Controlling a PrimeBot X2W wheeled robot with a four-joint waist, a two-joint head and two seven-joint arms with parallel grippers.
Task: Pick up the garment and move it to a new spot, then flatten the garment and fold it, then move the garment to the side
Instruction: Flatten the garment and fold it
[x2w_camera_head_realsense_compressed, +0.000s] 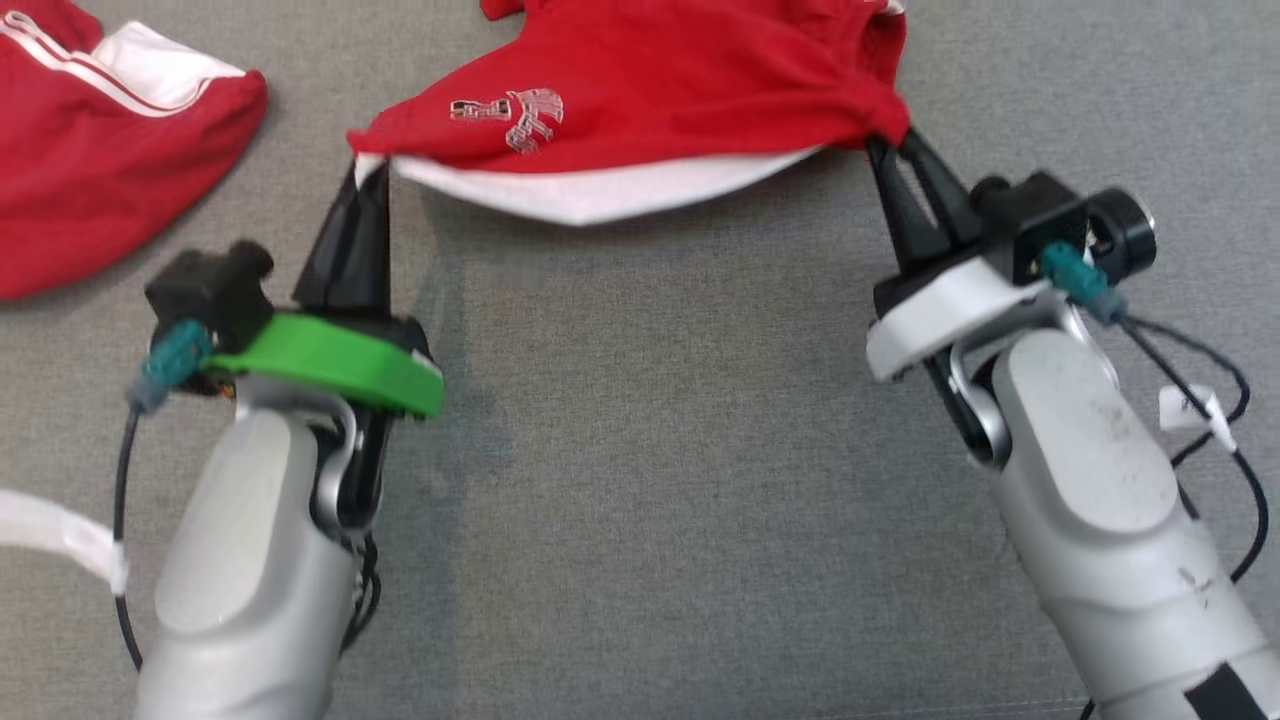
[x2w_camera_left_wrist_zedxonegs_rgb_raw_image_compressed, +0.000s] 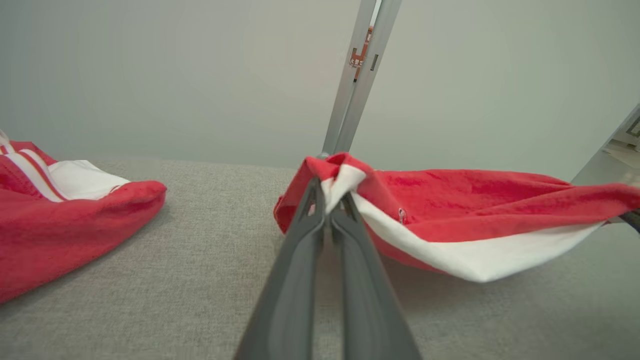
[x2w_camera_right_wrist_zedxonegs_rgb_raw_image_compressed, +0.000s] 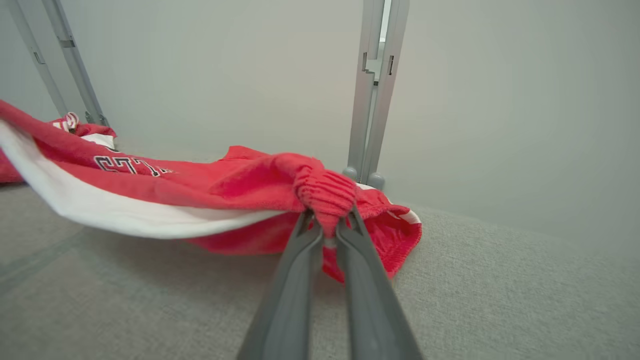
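Observation:
The garment is red with a white stripe and pale lettering, and it hangs stretched between my two grippers above the grey surface. My left gripper is shut on the garment's left corner; the left wrist view shows the cloth bunched at the left gripper's fingertips. My right gripper is shut on the garment's right corner, where ribbed red cloth is pinched at the right gripper's tips. The white edge sags between the two holds.
A second red garment with white stripes lies at the far left on the grey fabric surface. A grey metal post stands against the pale wall behind. A white strap shows at the lower left.

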